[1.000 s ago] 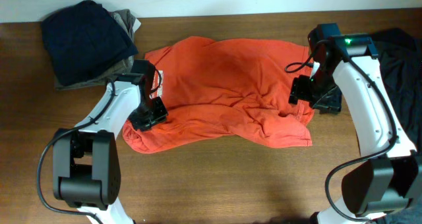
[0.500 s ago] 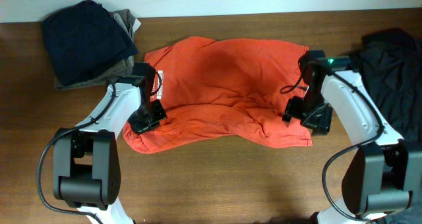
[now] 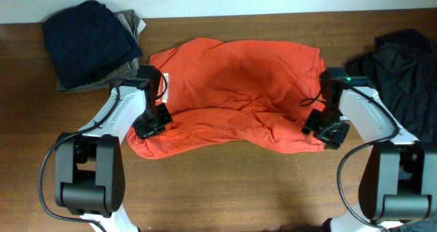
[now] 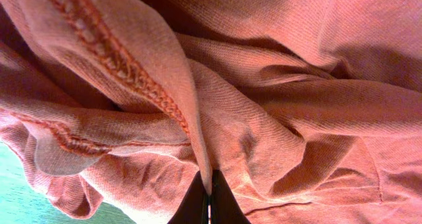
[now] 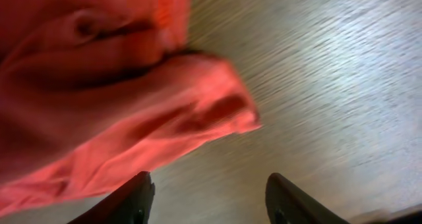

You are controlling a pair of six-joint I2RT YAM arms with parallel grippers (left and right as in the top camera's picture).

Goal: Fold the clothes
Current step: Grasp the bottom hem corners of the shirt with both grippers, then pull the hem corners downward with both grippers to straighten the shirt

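The orange-red T-shirt (image 3: pixel 235 89) lies crumpled across the middle of the wooden table. My left gripper (image 3: pixel 151 121) sits at the shirt's left edge, shut on a fold of its fabric (image 4: pixel 198 138). My right gripper (image 3: pixel 326 128) is open and empty just beside the shirt's lower right corner, over bare wood. In the right wrist view the shirt's corner (image 5: pixel 198 105) lies just ahead of the open fingers (image 5: pixel 208 194). A small white printed tag shows on the shirt just behind my left gripper.
A dark navy garment (image 3: pixel 89 37) on a tan one (image 3: pixel 130 20) is stacked at the back left. A dark garment (image 3: pixel 396 65) lies at the right edge, close behind my right arm. Bare wood runs along the front.
My right gripper has moved from the shirt's upper right side down toward the front, to the lower right corner. The left gripper has stayed in place.
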